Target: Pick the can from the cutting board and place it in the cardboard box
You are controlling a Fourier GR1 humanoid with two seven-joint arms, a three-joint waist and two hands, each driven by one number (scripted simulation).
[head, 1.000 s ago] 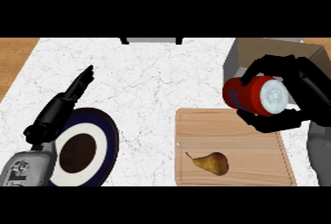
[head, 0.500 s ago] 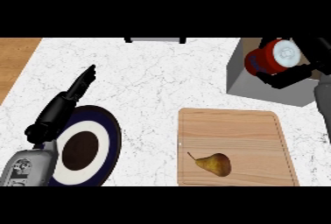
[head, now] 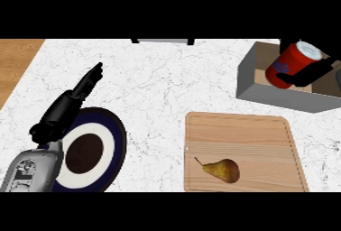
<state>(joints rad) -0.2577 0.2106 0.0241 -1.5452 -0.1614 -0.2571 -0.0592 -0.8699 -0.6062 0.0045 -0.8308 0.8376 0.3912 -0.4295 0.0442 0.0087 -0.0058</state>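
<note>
At the upper right of the frame the red can (head: 293,63) hangs tilted over the open cardboard box (head: 256,85), its pale top leaning toward the right edge, with the right hand (head: 313,72) wrapped on its right side, dark fingers curled round the body. The can looks to be above the box's interior and not yet resting on its floor, so the release is the risky part: let go at this lean, it would likely land on its edge, topple and roll against a wall, or catch the box's far rim if the hand sits too far right. Levelling it and lowering it further inside would reduce that. The cutting board (head: 256,135) at lower right now carries only a pear (head: 223,169). The left hand (head: 80,92) lies at the left with fingers straight and together, above a dark-rimmed plate (head: 114,135) on the marble tabletop (head: 166,76), out of the way.
</note>
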